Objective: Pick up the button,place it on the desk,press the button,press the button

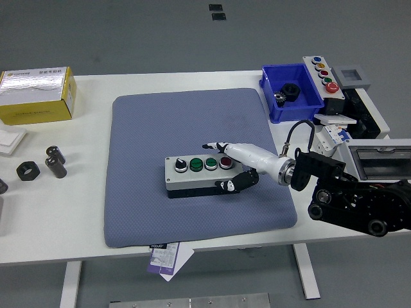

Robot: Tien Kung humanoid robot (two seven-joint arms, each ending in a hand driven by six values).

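One hand in view, the right hand [232, 168], reaching in from the right over the blue mat [192, 115]. Button box [198, 174] sits on mat near its front middle; four buttons on top. Hand is open wide around box's right end: fingers [215, 147] along far side, thumb against near side. Blue bin [290, 93] at table's far right, well apart
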